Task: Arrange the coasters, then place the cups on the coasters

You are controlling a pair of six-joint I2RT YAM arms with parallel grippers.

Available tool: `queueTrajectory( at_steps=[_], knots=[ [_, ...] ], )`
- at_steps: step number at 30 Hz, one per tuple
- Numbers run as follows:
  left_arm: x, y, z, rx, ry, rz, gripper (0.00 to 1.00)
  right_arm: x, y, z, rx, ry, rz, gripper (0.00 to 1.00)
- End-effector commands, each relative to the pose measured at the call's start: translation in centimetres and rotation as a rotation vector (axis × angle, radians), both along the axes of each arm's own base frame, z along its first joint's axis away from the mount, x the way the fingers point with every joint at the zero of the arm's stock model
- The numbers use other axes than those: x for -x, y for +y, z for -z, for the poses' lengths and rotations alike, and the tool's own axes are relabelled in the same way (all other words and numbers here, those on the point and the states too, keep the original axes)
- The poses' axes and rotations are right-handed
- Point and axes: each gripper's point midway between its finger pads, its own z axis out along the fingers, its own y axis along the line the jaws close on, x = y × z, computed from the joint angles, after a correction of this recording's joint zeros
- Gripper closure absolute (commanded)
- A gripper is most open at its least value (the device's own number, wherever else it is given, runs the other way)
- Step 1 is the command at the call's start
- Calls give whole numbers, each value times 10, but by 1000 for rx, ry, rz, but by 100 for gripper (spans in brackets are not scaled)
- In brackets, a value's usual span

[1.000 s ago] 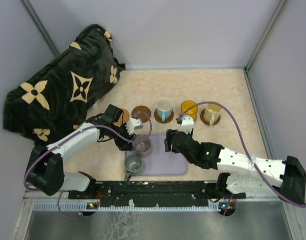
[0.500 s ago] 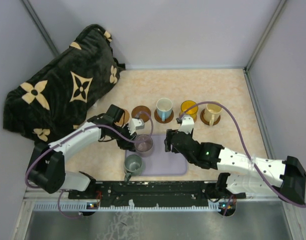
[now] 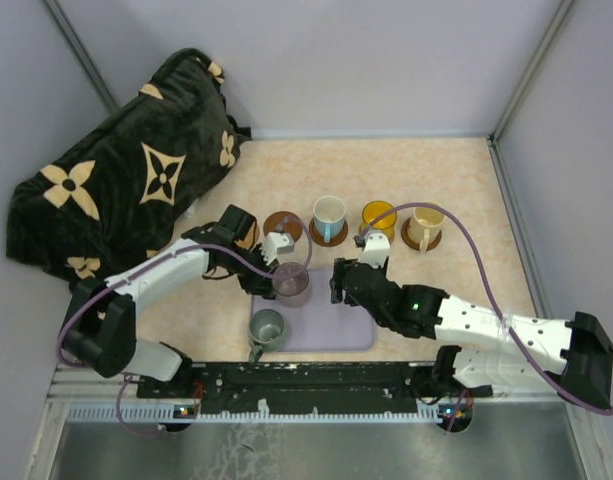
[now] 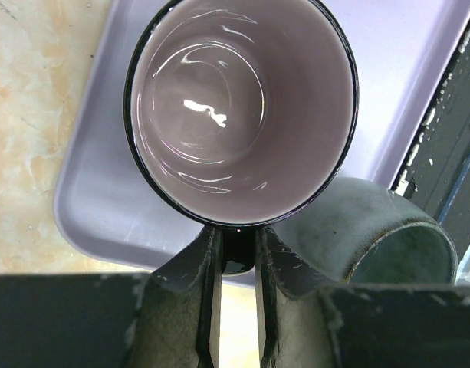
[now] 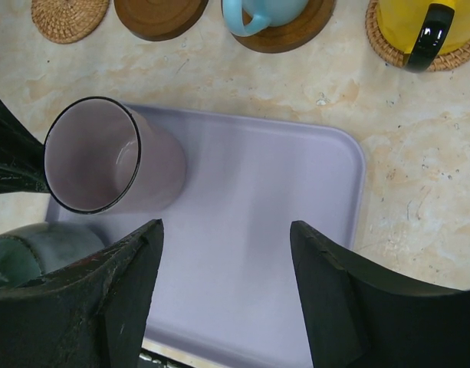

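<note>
— What do we have in the left gripper (image 4: 236,247)?
— We see its two fingers pressed together on the dark handle of the purple-grey mug (image 4: 242,115). The mug stands mouth up over the far left part of the lavender tray (image 5: 258,230). We cannot tell whether its base touches the tray.

— And the right gripper (image 5: 225,230)?
— We see its jaws standing well apart above the right part of the tray, to the right of the purple-grey mug and not touching it.

— Where do we find the other mugs?
— The grey-green mug (image 3: 267,328) sits at the tray's near left corner, just beside the held one. Beyond the tray, in a row on the table, we see the white mug (image 3: 329,215) with its blue handle on a dark coaster, the yellow mug (image 3: 378,216) on a woven one, and the cream mug (image 3: 427,225) on a dark one.

— Which coasters do we see bare?
— Two, at the left end of that row: a woven coaster (image 5: 70,11) and, just beside it, a dark wooden coaster (image 5: 159,11).
</note>
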Motion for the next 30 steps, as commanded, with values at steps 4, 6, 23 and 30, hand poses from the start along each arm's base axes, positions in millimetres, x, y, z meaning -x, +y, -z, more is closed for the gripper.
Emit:
queueTrajectory(
  at_steps=[4, 6, 23, 30],
  knots=[
    [-34, 3, -27, -24, -130, -179, 100, -3, 0, -10, -24, -34, 19, 32],
    [-41, 4, -39, -20, -166, -231, 100, -3, 0, -11, -25, -35, 21, 32],
    [-88, -18, -112, 116, -487, -605, 100, -5, 3, -5, -13, -32, 23, 32],
    [-114, -13, -126, 230, -625, -870, 100, -5, 1, -1, 7, -33, 26, 32]
  ],
)
